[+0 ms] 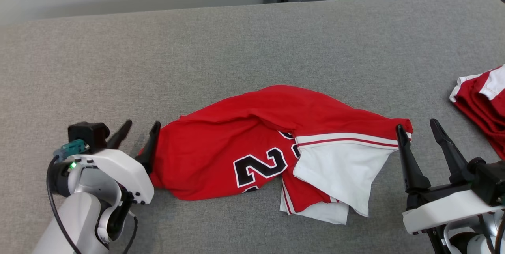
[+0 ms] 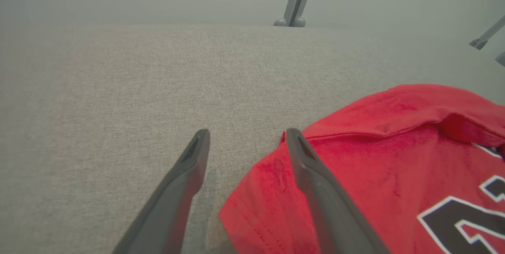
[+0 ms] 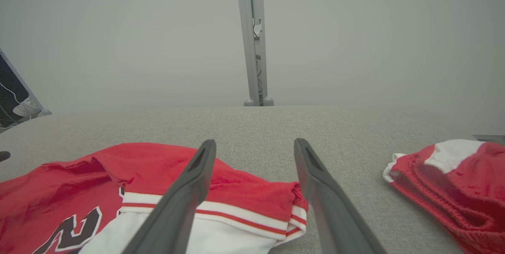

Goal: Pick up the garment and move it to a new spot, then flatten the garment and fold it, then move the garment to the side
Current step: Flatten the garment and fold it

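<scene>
A red garment [image 1: 252,143] with black-and-white numerals and white striped panels lies crumpled in the middle of the grey padded table [image 1: 252,49]. My left gripper [image 1: 139,128] is open at the garment's left end, one finger over the cloth edge and one over bare table; the left wrist view shows the garment [image 2: 375,159] under and beside the left gripper [image 2: 246,133]. At the garment's right end my right gripper [image 1: 419,125] is open too, straddling the striped corner. From the right wrist, the right gripper [image 3: 254,143] stands above the garment's red-and-white edge [image 3: 244,202].
A second red-and-white cloth pile [image 1: 483,100] lies at the table's right edge, also seen as a bundle [image 3: 453,183] in the right wrist view. A grey post [image 3: 254,37] rises behind the table's far edge. Bare table stretches behind and to the left of the garment.
</scene>
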Tool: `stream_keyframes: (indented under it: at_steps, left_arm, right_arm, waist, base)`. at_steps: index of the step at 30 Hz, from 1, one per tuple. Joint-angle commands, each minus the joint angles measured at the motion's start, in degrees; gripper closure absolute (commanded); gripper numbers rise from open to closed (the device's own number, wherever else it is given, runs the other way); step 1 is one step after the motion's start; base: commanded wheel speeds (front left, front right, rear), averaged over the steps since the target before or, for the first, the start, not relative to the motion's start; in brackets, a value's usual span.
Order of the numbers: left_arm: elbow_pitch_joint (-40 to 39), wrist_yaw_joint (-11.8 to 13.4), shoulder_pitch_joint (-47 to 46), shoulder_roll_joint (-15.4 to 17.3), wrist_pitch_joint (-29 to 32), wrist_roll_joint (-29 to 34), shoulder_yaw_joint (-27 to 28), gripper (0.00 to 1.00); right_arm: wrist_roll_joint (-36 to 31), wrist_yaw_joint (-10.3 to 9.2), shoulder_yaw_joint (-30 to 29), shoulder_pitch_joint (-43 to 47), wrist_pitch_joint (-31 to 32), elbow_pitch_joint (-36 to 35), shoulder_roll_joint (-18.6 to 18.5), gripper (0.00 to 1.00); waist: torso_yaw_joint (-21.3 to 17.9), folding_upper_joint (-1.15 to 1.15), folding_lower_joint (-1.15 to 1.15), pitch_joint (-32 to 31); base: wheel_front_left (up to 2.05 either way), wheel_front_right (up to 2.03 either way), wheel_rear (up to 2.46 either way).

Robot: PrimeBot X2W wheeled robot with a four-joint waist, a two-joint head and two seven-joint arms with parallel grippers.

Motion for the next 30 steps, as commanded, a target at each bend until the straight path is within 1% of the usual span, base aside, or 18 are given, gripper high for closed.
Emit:
stream_keyframes:
  at_steps: [1,5,10,11,12,13,20,27,30]
  left_arm:
    - [2.2,-1.1,-1.1,-0.3,0.9,-1.4,-0.2,0.0]
    - [8.8,-3.7,-2.5,-1.3,4.7,-3.6,-1.4,0.0]
    - [13.5,-5.7,-3.8,-2.1,7.2,-5.3,-2.3,0.0]
    - [13.9,-5.9,-4.0,-2.1,7.3,-5.4,-2.5,0.16]
    - [14.0,-6.2,-4.4,-2.1,6.5,-5.3,-2.6,0.51]
    - [14.2,-6.3,-4.7,-2.1,6.1,-4.9,-2.8,1.0]
    - [12.7,-5.9,-6.6,-1.1,1.9,-2.0,-3.7,1.0]
    - [6.9,-2.5,-9.3,0.8,-6.2,3.6,-3.4,1.0]
    - [3.7,-1.2,-9.1,1.3,-7.9,5.2,-3.6,1.0]
  right_arm:
    - [0.4,0.02,0.0,-0.6,-0.5,0.4,-0.3,0.0]
    - [0.6,0.02,0.3,-1.3,-1.0,1.0,-0.3,0.0]
    - [0.5,0.02,0.3,-1.8,-1.4,1.4,-0.3,0.0]
    - [0.6,0.02,0.2,-1.9,-1.5,1.5,-0.3,0.0]
    - [0.6,0.02,0.2,-2.0,-1.5,1.5,-0.3,0.0]
    - [0.6,0.02,0.1,-2.0,-1.5,1.6,-0.3,0.0]
    - [1.2,0.02,-0.7,-1.9,-1.9,1.6,-0.3,0.0]
    - [1.3,0.02,-1.3,-1.4,-1.7,1.4,-0.3,0.0]
    - [1.4,0.02,-1.5,-1.0,-1.6,1.5,-0.3,0.0]
  waist:
    - [-0.4,0.0,0.0,0.4]
    - [-0.7,0.0,0.0,1.0]
    - [-0.9,0.0,0.0,1.4]
    - [-0.9,0.0,0.0,1.4]
    - [-0.9,0.0,0.0,1.4]
    - [-0.9,0.0,0.0,1.5]
    - [-0.8,0.0,0.0,1.0]
    - [-0.4,0.0,0.0,0.1]
    - [-0.1,0.0,0.0,-0.6]
  base:
    - [0.0,0.0,0.0]
    - [0.0,0.0,0.0]
    - [0.0,0.0,0.0]
    - [0.0,0.0,0.0]
    - [0.0,0.0,0.0]
    - [0.0,0.0,0.0]
    - [0.0,0.0,0.0]
    - [0.0,0.0,0.0]
    - [0.0,0.0,0.0]
